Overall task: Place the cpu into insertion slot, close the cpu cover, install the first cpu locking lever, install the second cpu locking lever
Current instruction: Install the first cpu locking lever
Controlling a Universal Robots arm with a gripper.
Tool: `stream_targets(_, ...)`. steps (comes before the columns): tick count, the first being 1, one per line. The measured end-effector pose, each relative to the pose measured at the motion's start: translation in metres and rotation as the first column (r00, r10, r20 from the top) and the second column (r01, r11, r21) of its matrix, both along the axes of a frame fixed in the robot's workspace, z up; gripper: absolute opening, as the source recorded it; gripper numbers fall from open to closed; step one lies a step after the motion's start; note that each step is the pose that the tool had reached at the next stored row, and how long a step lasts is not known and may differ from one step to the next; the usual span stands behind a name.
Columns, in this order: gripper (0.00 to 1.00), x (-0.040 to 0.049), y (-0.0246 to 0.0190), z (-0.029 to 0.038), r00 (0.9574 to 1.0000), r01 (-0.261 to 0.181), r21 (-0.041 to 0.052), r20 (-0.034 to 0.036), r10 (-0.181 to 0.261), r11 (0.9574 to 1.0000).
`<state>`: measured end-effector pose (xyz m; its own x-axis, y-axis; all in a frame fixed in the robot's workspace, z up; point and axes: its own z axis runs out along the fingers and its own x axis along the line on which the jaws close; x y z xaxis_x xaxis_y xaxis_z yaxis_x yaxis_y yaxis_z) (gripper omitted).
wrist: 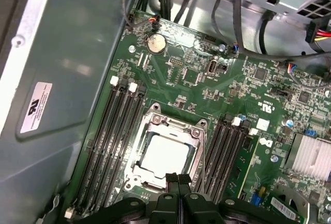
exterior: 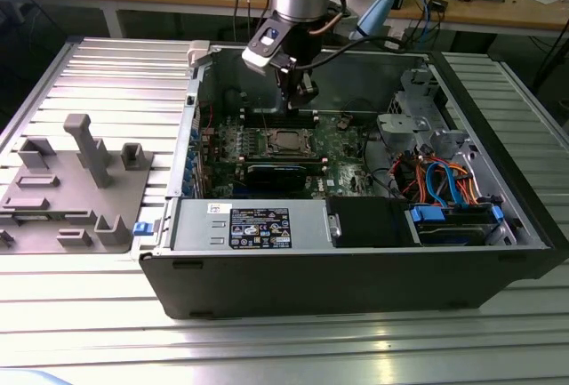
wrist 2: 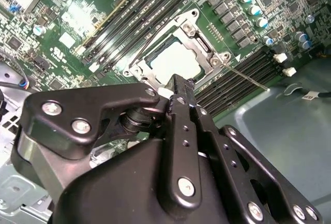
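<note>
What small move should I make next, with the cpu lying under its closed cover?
Probably shift the shut end effector over to the thin lever and press it down to latch. The cover is closed over the cpu, yet that lever juts out across the memory slots, seemingly unlatched.

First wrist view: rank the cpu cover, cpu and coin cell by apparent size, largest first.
1. cpu cover, framing the chip.
2. cpu, inside the cover's window.
3. coin cell, clearly smallest, though it lies farther from the camera.
</note>
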<state>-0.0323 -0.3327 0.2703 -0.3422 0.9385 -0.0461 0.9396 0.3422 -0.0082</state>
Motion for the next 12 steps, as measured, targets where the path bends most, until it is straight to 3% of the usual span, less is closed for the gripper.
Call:
stream_targets(7,0.11,0.0,0.0,0.0,0.998,-0.062,-0.0011,-0.0001,0.062,0.998)
stream_targets(12,0.11,0.0,0.0,0.0,0.9928,-0.12,-0.0016,-0.0001,0.12,0.9928)
